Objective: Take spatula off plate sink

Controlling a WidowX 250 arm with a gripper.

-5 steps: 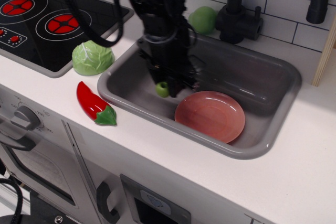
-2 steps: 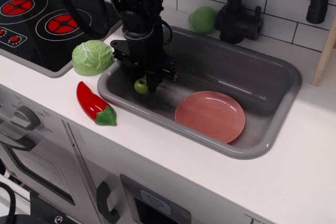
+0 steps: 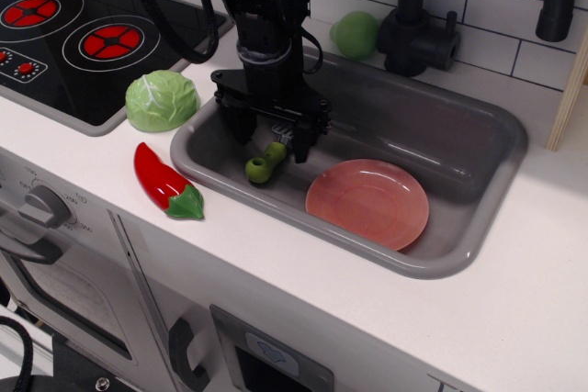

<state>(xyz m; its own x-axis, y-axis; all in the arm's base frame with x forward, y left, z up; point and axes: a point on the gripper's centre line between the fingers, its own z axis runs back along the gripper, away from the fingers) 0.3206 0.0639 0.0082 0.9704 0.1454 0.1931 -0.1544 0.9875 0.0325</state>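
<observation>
The pincer (image 3: 271, 142) hangs with its jaws apart over the sink's (image 3: 478, 218) left end. Just beneath it lies the spatula (image 3: 265, 163), freed, lime handle showing, blade partly showing between the jaws. The plate (image 3: 367, 202) sits bare to the pincer's right. The release step looks done; next calls for lifting clear.

Arm reaches in from top-left, wrist vertical, gripper (image 3: 269, 140) pointing straight down with jaws spread apart, apparently holding nothing.
</observation>
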